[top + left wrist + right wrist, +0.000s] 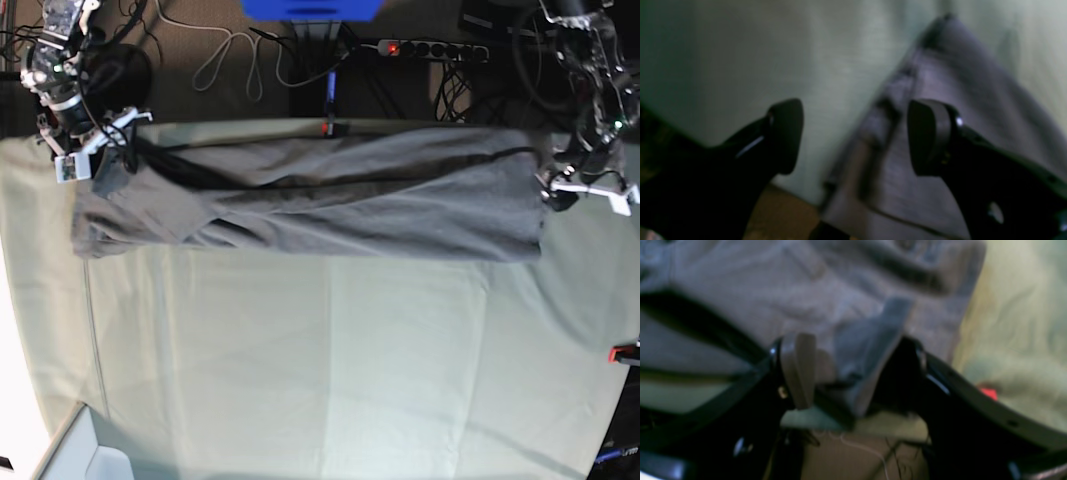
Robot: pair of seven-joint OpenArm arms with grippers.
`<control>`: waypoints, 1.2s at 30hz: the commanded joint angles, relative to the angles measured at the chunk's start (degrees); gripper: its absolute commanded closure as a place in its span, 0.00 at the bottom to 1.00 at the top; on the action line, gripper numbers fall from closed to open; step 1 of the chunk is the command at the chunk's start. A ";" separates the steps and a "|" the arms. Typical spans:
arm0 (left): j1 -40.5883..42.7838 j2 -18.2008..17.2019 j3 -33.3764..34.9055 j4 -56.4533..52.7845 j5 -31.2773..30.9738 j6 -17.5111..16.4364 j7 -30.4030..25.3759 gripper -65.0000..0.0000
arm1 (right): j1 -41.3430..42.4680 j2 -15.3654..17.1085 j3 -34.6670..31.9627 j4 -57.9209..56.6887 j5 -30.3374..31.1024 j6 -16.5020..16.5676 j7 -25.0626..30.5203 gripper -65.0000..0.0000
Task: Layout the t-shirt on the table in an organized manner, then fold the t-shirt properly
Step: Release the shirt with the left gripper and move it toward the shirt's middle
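Observation:
The grey t-shirt (320, 200) lies stretched in a long creased band across the far side of the table (330, 370), which is covered in pale green cloth. In the base view my left gripper (572, 190) is at the shirt's right end and my right gripper (85, 160) at its left end. The left wrist view shows my left gripper (855, 136) open over the shirt's edge (940, 110), holding nothing. Seen from the right wrist, my right gripper (853, 373) has its jaws apart, and a raised fold of shirt (870, 343) leans on one finger.
Red clamps (327, 127) (625, 352) sit on the table's far and right edges, one also in the right wrist view (988, 393). Cables and a power strip (430, 47) lie on the floor behind. A white box (70, 450) stands at the near left corner.

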State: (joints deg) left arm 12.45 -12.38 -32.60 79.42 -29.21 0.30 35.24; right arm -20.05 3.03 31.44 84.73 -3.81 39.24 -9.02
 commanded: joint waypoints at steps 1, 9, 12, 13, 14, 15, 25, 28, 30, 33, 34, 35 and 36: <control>-1.15 -0.59 -0.24 0.36 -0.02 -0.25 -0.91 0.28 | 0.05 0.71 0.25 0.94 1.04 0.76 1.59 0.43; -2.73 -0.32 6.01 -0.69 -0.02 -0.25 -1.44 0.29 | -0.03 0.71 0.25 0.94 1.04 0.76 1.59 0.43; -2.82 -0.15 7.50 -0.69 -0.02 -0.25 -1.44 0.29 | -0.03 0.71 0.25 0.94 1.04 0.76 1.59 0.43; -2.82 -0.15 7.41 -0.69 -0.02 -0.25 -1.44 0.29 | -0.03 0.71 0.25 0.94 1.04 0.76 1.59 0.43; -2.82 -0.15 7.41 -0.69 0.07 -0.25 -1.44 0.29 | -0.03 0.71 0.25 0.94 1.04 0.76 1.59 0.43; -2.82 -0.15 7.41 -0.96 0.07 -0.25 -1.44 0.29 | -0.12 0.71 0.25 0.94 1.04 0.76 1.59 0.43; -5.11 -0.50 8.38 -10.45 0.07 -0.25 -1.27 0.35 | -0.03 0.71 0.25 0.94 1.04 0.76 1.59 0.43; -5.02 -0.59 11.02 -10.54 0.07 -0.25 -1.53 0.53 | 0.23 0.71 0.25 1.03 1.04 0.76 1.59 0.43; -5.02 -0.59 11.63 -10.54 0.07 -0.34 -1.53 0.63 | 0.23 0.71 0.25 1.29 1.04 0.76 1.59 0.43; -5.02 -0.59 11.63 -10.54 0.07 -0.34 -1.53 0.64 | 0.05 0.71 0.25 2.17 1.04 0.76 1.59 0.43; -5.02 -0.59 11.63 -10.54 -0.02 -0.34 -1.53 0.64 | -0.03 0.71 0.25 2.44 1.04 0.76 1.59 0.43; -5.02 -0.59 11.63 -10.54 -0.02 -0.34 -1.44 0.65 | -0.12 0.71 0.25 2.88 1.04 0.76 1.50 0.43; -5.02 -0.59 11.63 -10.54 -0.02 -0.34 -1.35 0.68 | -0.12 0.71 0.25 3.23 1.04 0.76 1.50 0.43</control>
State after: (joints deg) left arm 6.98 -13.32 -21.52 69.30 -28.14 0.40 29.54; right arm -20.05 3.14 31.44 86.78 -3.81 39.22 -8.97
